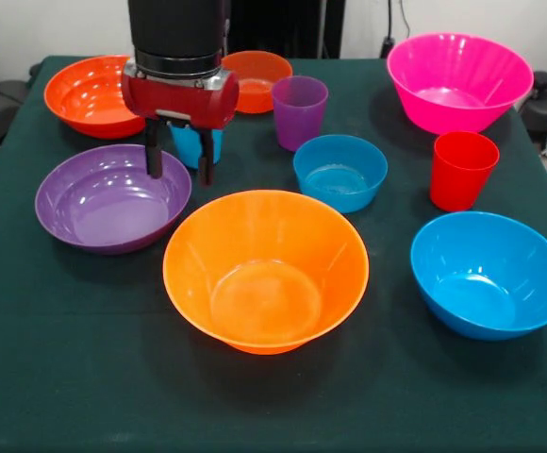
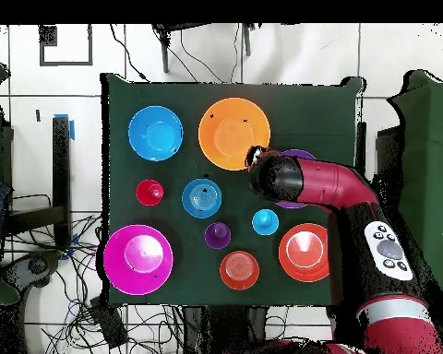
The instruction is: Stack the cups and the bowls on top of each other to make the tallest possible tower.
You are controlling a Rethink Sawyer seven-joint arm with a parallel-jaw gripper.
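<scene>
**Nothing stacked yet: every bowl and cup sits apart on the green table**

So, the gripper (image 1: 177,160) hangs above the table (image 1: 66,377) with its two dark fingers (image 1: 153,149) spread apart and nothing between them. From the front it stands over the far edge of the purple bowl (image 1: 111,198), with the light blue cup (image 1: 194,143) just behind its fingers and partly hidden by them. From above, the red arm (image 2: 331,189) covers most of that purple bowl.

The large orange bowl (image 1: 266,269) sits upright near the middle of the front view, empty, touching nothing. To its side lies the large blue bowl (image 1: 490,274), also empty. The pink bowl (image 1: 459,80) stands at a far corner, with the red cup (image 1: 462,170) upright between it and the large blue bowl. The small blue bowl (image 1: 339,172) rests near the middle, and the purple cup (image 1: 299,111) stands just behind it. The small orange bowl (image 1: 259,80) sits beside that cup at the back. The shallow red-orange bowl (image 1: 90,94) lies at the other far corner, behind the purple bowl.

All ten pieces stand mouth up and singly, so no tower has been started.
</scene>
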